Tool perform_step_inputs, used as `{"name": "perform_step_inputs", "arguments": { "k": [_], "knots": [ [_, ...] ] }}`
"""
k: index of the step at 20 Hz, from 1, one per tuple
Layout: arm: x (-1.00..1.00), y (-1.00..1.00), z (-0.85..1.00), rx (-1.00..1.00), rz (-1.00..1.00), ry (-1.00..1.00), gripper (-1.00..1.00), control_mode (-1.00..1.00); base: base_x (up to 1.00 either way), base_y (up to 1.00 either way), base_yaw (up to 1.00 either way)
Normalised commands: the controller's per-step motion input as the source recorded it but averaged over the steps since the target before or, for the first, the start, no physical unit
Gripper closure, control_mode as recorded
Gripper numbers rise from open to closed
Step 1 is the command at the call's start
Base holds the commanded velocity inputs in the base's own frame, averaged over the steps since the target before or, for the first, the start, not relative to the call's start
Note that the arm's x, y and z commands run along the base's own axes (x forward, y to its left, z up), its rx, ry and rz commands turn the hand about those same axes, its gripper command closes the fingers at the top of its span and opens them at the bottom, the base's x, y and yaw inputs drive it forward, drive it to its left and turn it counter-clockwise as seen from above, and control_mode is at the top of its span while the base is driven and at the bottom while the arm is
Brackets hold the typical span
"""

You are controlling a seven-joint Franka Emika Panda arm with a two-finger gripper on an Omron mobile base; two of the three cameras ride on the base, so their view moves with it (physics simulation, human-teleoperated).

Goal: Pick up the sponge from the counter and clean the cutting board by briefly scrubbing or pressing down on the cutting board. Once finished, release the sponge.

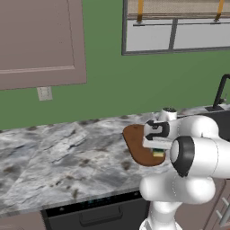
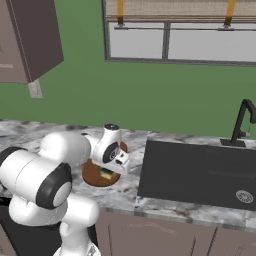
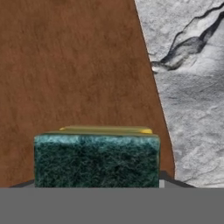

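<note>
The reddish-brown cutting board (image 1: 136,140) (image 2: 94,178) lies on the marbled counter (image 1: 54,157) (image 2: 125,195), just left of the sink. My gripper (image 1: 157,150) (image 2: 108,171) points down over the board's near right part, shut on the sponge (image 1: 158,154) (image 2: 106,174). The sponge's yellow body rests against the wood. In the hand view the sponge (image 3: 96,162) shows its dark green layer low in the middle, with the board (image 3: 78,65) behind it and the counter (image 3: 192,100) to the right. The fingertips are mostly hidden by the sponge.
A dark sink basin (image 2: 200,170) with a black faucet (image 2: 243,120) sits right of the board. A wall cabinet (image 1: 40,40) hangs upper left above an outlet (image 1: 44,93). A window (image 2: 175,40) is on the green wall. A dark appliance front (image 1: 94,211) is under the counter edge.
</note>
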Motion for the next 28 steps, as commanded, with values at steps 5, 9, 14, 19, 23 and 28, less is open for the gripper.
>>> {"name": "perform_step_inputs", "arguments": {
  "k": [5,9,14,19,23,28],
  "knots": [
    [0.21,0.03,0.0,0.0,0.0,-0.11,1.0,-1.0,0.0,0.0,0.0],
    [0.18,0.07,-0.44,0.0,0.0,-0.01,1.0,-1.0,0.0,0.0,0.0],
    [0.09,0.17,-0.27,0.0,0.0,-0.07,1.0,-1.0,0.0,0.0,0.0],
    [0.24,0.02,-0.06,0.0,0.0,-0.11,1.0,-1.0,0.0,0.0,0.0],
    [0.04,0.0,-0.41,0.0,0.0,0.0,1.0,-1.0,0.0,0.0,0.0],
    [0.26,0.0,-0.01,0.0,0.0,-0.02,1.0,-1.0,0.0,0.0,0.0]
  ]
}}
